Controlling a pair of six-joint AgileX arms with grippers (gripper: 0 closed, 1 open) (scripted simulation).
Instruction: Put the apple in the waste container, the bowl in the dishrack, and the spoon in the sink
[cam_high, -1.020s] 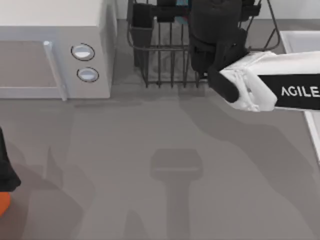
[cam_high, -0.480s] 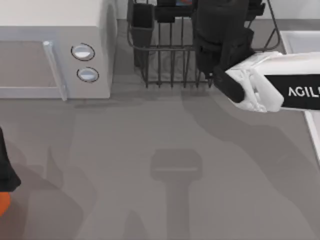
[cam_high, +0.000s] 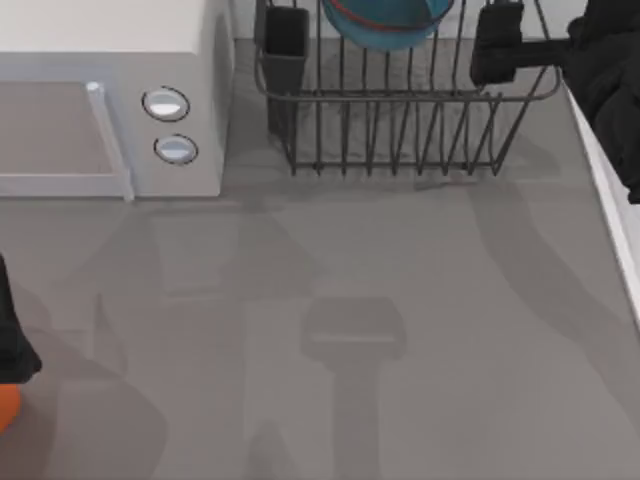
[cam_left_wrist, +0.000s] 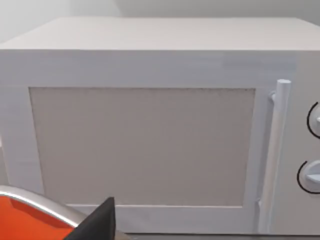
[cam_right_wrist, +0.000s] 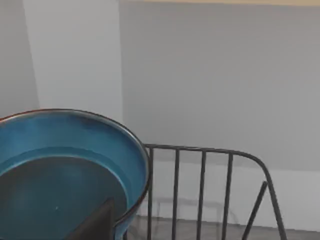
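Observation:
The blue bowl (cam_high: 385, 18) with its reddish-brown rim sits inside the dark wire dishrack (cam_high: 400, 130) at the back of the table; the bowl (cam_right_wrist: 60, 165) also fills the near side of the right wrist view. My right gripper (cam_high: 497, 45) hovers over the rack's right end, open and apart from the bowl, with one dark fingertip (cam_right_wrist: 97, 225) showing. The sink's pale rim (cam_high: 610, 215) runs along the right edge. My left arm (cam_high: 10, 335) is parked at the left edge beside an orange, grey-rimmed waste container (cam_left_wrist: 25, 220). The apple and the spoon are out of view.
A white microwave (cam_high: 100, 110) with two round knobs stands at the back left, and its door (cam_left_wrist: 145, 145) faces the left wrist camera. The rack's dark utensil cup (cam_high: 285, 40) is at its left corner. Bare grey table lies in front.
My right arm, which was covering the rack's middle, has swung away to the right. The bowl it hid now lies uncovered in the rack.

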